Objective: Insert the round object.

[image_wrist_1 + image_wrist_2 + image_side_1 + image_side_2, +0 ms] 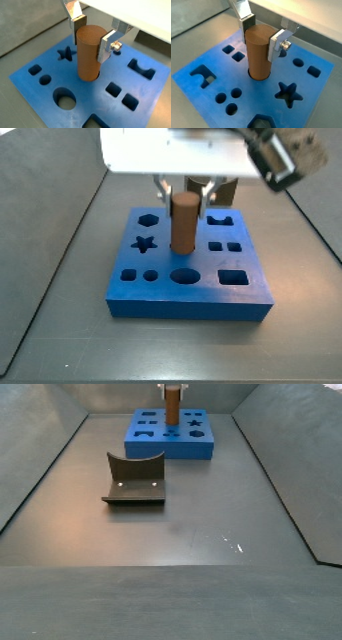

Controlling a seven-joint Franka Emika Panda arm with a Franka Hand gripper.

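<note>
The round object, an orange-brown wooden peg (pixel 88 52), stands upright on the blue board (pixel 93 102), with its lower end in a round hole near the board's middle. It also shows in a wrist view (pixel 258 52) and in both side views (pixel 183 223) (pixel 173 402). My gripper (pixel 91 40) hangs straight above the board, its silver fingers on opposite sides of the peg's top and closed against it. The same grip shows in a wrist view (pixel 261 39) and a side view (pixel 185 190).
The blue board (pixel 187 303) has several other cut-outs: a star (pixel 65 53), a large oval hole (pixel 185 277), small round, square and notched ones. The dark fixture (pixel 134 479) stands on the grey floor in front of the board (pixel 167 452). Grey walls enclose the floor.
</note>
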